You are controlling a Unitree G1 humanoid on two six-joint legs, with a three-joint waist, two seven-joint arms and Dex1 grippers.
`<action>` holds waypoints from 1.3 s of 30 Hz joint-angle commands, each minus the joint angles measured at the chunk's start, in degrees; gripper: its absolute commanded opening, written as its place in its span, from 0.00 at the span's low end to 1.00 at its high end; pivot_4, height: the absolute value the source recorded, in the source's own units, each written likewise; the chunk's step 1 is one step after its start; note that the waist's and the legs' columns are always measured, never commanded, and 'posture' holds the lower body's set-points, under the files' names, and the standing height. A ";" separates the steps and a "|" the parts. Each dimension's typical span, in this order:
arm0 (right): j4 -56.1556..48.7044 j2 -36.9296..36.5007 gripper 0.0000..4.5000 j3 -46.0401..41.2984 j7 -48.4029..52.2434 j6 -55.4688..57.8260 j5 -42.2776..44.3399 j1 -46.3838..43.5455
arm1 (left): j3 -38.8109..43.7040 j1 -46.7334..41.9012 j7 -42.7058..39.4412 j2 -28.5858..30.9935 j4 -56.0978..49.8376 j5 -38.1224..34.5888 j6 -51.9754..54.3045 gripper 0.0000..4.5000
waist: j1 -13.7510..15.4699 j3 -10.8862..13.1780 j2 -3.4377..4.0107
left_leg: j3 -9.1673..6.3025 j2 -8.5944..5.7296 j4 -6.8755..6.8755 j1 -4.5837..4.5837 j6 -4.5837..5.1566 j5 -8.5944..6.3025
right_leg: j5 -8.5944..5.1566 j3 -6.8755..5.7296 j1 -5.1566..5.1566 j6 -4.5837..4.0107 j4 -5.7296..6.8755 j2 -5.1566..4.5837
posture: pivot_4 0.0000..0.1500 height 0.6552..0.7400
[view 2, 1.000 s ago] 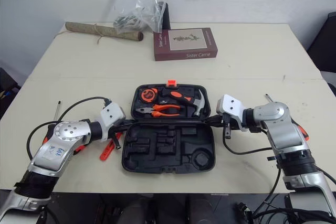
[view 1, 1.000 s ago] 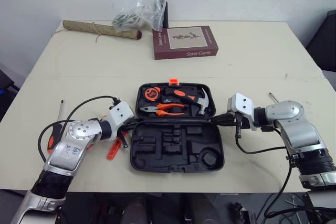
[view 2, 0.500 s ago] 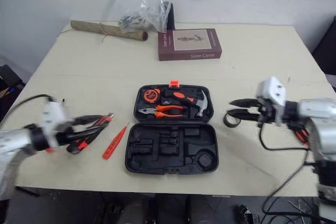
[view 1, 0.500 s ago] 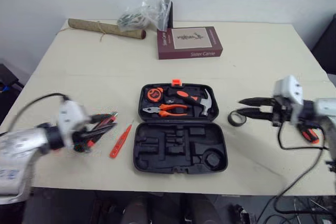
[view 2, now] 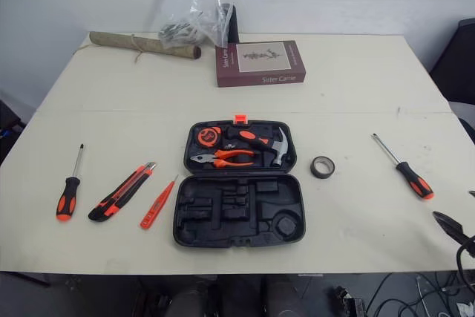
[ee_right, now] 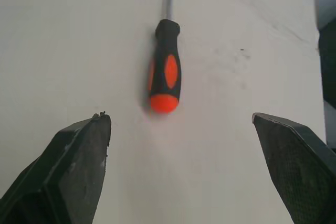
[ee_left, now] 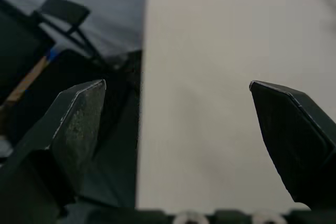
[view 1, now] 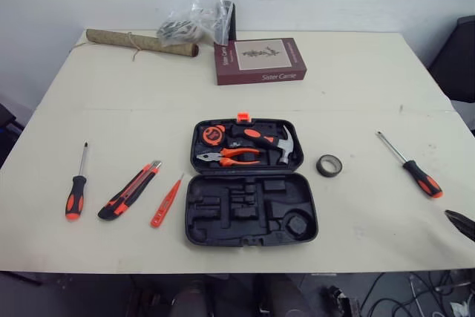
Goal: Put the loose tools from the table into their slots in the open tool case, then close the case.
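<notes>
Right pincer (ee_right: pixel 179 118) released; the right-hand screwdriver (ee_right: pixel 165 77) lies flat on the counter (ee_right: pixel 79 35) dead ahead of it, handle butt nearest, shaft pointing away. Left pincer (ee_left: pixel 177 85), likewise released, hangs at the counter's edge. The right arm is judged nearer.

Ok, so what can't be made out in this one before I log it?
- Open black plastic tool case, head views: which empty slot fits which tool, black on black.
- Orange-and-black screwdriver right of the case: tip type too small.
- Clear plastic bag, head views: contents lost behind crumpled film.
- Right gripper, head views: cut off by the right edge.
</notes>
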 commanded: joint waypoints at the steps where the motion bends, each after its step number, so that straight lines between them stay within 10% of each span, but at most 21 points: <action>1: -1.30 0.01 1.00 2.87 0.28 -1.49 1.92 -3.82 | 0.52 -0.42 -0.72 -0.09 0.91 -1.85 -2.12 0.99 | -0.15 -0.02 -0.02 | 0.02 0.00 -0.06 0.00 -0.02 0.01 | 0.00 0.00 -0.03 0.00 0.01 0.00 | 1.00 1.00; 10: -14.10 5.68 1.00 16.35 0.21 5.41 8.40 -20.81 | -2.17 4.43 7.37 -10.70 -34.49 -9.84 20.18 0.99 | -0.79 -0.02 -0.03 | -0.01 0.03 -0.17 -0.08 -0.17 0.13 | 0.00 -0.05 -0.15 0.00 0.10 0.00 | 1.00 1.00; 18: -29.64 15.53 1.00 27.76 8.62 13.11 21.49 -27.83 | -13.16 0.65 34.65 -17.49 -70.28 -18.00 58.53 0.99 | 0.78 -0.02 -0.03 | -0.19 -0.03 0.02 -0.12 -0.12 0.16 | 0.02 -0.06 -0.07 0.03 0.19 0.00 | 1.00 1.00; 25: -30.99 20.10 1.00 35.88 15.60 8.99 19.36 -30.05 | -18.63 -10.47 48.25 -23.62 -69.89 -13.29 68.14 0.99 | 1.45 -0.03 -0.06 | -0.21 0.01 0.26 -0.17 -0.12 0.16 | 0.01 -0.09 -0.06 0.03 0.26 0.08 | 1.00 1.00; 36: -33.21 21.28 1.00 38.18 14.64 9.90 19.54 -31.28 | -22.88 -14.11 44.30 -18.49 -61.73 -9.69 74.07 0.99 | 1.71 -0.03 -0.06 | -0.19 0.02 0.44 -0.21 -0.10 0.15 | 0.01 -0.06 -0.09 0.01 0.34 0.08 | 1.00 1.00; 39: -35.97 21.48 1.00 39.28 14.67 11.11 20.09 -30.30 | -24.62 -13.40 42.32 -16.63 -60.35 -8.49 72.51 0.81 | 1.70 -0.03 -0.05 | -0.19 0.02 0.43 -0.19 -0.11 0.15 | 0.00 -0.04 -0.10 0.01 0.37 0.08 | 1.00 1.00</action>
